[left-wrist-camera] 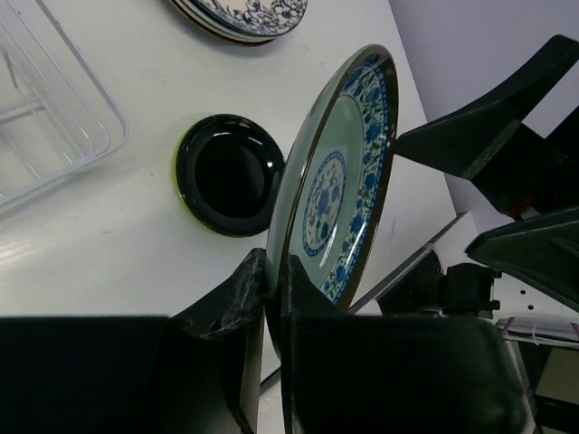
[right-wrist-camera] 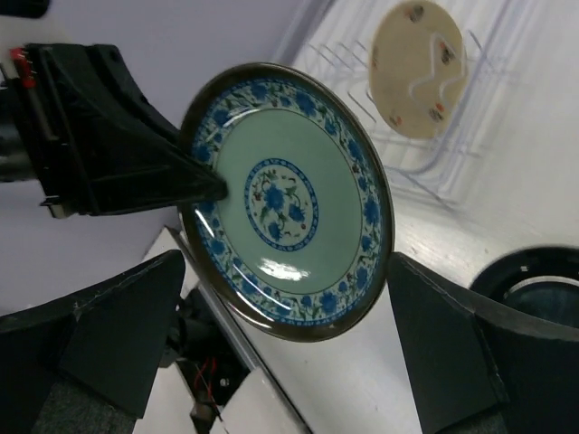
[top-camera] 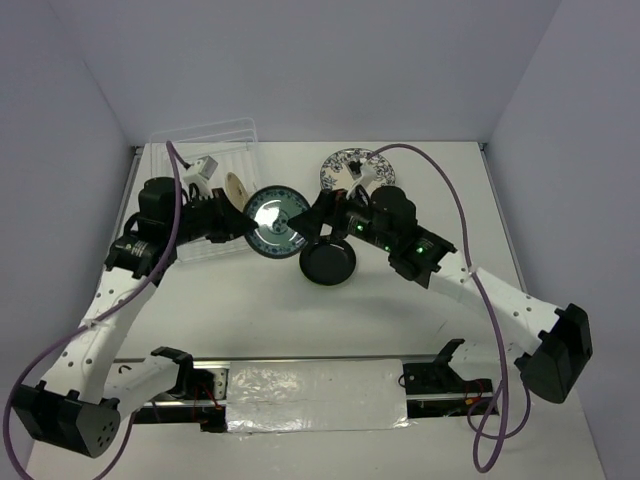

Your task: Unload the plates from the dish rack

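Gripping the teal blue-floral plate [top-camera: 277, 222] by its rim, held on edge: left gripper [left-wrist-camera: 276, 271] clamped | right gripper [right-wrist-camera: 285, 262] spread wide, fingers flanking that plate | black plate [top-camera: 327, 262] flat at its 5 o'clock | tan plate [top-camera: 236, 187] upright in dish rack [top-camera: 215, 132], 10 o'clock | blue-rimmed white plate [top-camera: 350, 168], 1 o'clock

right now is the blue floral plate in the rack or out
Out: left gripper pinches the plate by its rim, beside the dish rack.

No text, label, brand, number or sign is showing clearly enough to be read in any of the three views, on any surface there.
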You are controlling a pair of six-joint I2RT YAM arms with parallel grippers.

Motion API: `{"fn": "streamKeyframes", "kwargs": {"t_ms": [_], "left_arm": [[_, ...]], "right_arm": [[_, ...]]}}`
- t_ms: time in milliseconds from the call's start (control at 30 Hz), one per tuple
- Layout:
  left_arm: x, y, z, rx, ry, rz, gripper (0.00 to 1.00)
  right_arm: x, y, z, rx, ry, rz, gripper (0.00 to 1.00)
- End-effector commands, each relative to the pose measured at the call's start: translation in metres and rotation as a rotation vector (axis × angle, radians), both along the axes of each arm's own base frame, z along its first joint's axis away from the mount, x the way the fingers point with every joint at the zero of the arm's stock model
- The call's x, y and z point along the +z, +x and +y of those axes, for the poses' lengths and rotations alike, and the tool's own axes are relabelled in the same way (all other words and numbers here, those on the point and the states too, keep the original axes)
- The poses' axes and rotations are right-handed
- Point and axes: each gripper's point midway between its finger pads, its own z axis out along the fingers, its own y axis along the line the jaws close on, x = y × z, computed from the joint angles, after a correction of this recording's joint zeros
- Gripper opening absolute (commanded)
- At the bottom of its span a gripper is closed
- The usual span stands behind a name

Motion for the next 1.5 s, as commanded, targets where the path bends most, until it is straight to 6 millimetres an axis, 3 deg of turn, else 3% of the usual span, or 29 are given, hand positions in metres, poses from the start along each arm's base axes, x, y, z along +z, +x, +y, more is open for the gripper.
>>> {"fn": "streamKeyframes", "kwargs": {"t_ms": [0,100,167,200,233,267,333,367,400,433,500,533,600,633,733,833,900,1033,1233,1267,1333,1400,1433,1467], "left_arm": [[0.039,-0.025,-0.037,-0.265,-0.179,-0.114,0.0],[0.031,-0.028,-0.039,-0.29,-0.183,-0.102,0.0],[0.022,-0.027,-0.039,-0.285,-0.177,-0.082,0.0],[0.018,-0.025,-0.039,-0.283,-0.175,-0.074,0.0],[0.015,-0.023,-0.039,-0.281,-0.177,-0.064,0.0],[0.01,-0.025,-0.041,-0.292,-0.196,-0.043,0.0],[0.013,-0.023,-0.045,-0.312,-0.226,-0.063,0.02],[0.008,-0.02,-0.045,-0.3,-0.23,-0.05,0.05],[0.005,-0.018,-0.045,-0.289,-0.225,-0.043,0.12],[-0.001,-0.013,-0.043,-0.27,-0.21,-0.028,0.39],[-0.008,0.006,-0.03,-0.148,-0.137,-0.026,0.77],[-0.021,0.008,-0.021,-0.088,-0.085,0.031,0.99],[-0.025,0.024,0.003,0.05,0.034,0.027,0.99],[-0.038,0.031,0.027,0.186,0.125,0.065,1.0],[-0.038,0.041,0.053,0.313,0.217,0.062,1.0],[-0.038,0.044,0.058,0.332,0.244,0.072,1.0],[-0.04,0.043,0.058,0.334,0.251,0.075,1.0],[-0.048,0.042,0.063,0.336,0.284,0.083,1.0],[-0.06,0.04,0.066,0.325,0.324,0.104,1.0],[-0.06,0.041,0.066,0.325,0.325,0.103,1.0],[-0.057,0.045,0.065,0.326,0.323,0.101,0.99],[-0.055,0.049,0.066,0.338,0.336,0.104,1.0],[-0.05,0.054,0.07,0.359,0.349,0.107,1.0],[-0.047,0.057,0.072,0.375,0.356,0.106,0.99]], "right_arm": [[-0.02,0.014,0.0,-0.082,-0.073,0.023,1.0],[-0.041,0.019,-0.008,-0.144,-0.1,0.058,0.96],[-0.03,0.018,-0.011,-0.151,-0.052,0.015,0.9],[-0.039,0.018,-0.016,-0.169,-0.061,0.021,0.86],[-0.03,0.016,-0.021,-0.178,-0.037,-0.007,0.79],[-0.037,0.014,-0.024,-0.178,-0.042,-0.008,0.72],[-0.026,0.01,-0.028,-0.145,0.005,-0.043,0.47],[-0.03,0.006,-0.028,-0.121,0.01,-0.043,0.08],[-0.029,0.005,-0.031,-0.105,0.023,-0.04,0.0],[-0.029,0.003,-0.035,-0.104,0.034,-0.048,0.0],[-0.029,0.001,-0.042,-0.099,0.05,-0.042,0.0],[-0.032,0.009,-0.053,-0.123,0.056,-0.027,0.0],[-0.049,0.018,-0.073,-0.192,0.066,0.057,0.0],[-0.066,0.028,-0.09,-0.252,0.039,0.12,0.0],[-0.105,0.039,-0.111,-0.329,-0.056,0.241,0.0],[-0.135,0.052,-0.123,-0.361,-0.13,0.289,0.0],[-0.156,0.057,-0.119,-0.312,-0.149,0.329,0.01],[-0.174,0.064,-0.11,-0.245,-0.159,0.353,0.09],[-0.201,0.063,-0.104,-0.186,-0.209,0.413,0.43],[-0.204,0.061,-0.1,-0.15,-0.233,0.407,0.55],[-0.214,0.06,-0.099,-0.143,-0.341,0.442,0.7],[-0.227,0.051,-0.108,-0.175,-0.47,0.498,0.74],[-0.222,0.058,-0.111,-0.232,-0.529,0.465,0.85],[-0.223,0.056,-0.112,-0.232,-0.578,0.449,0.86]]}}
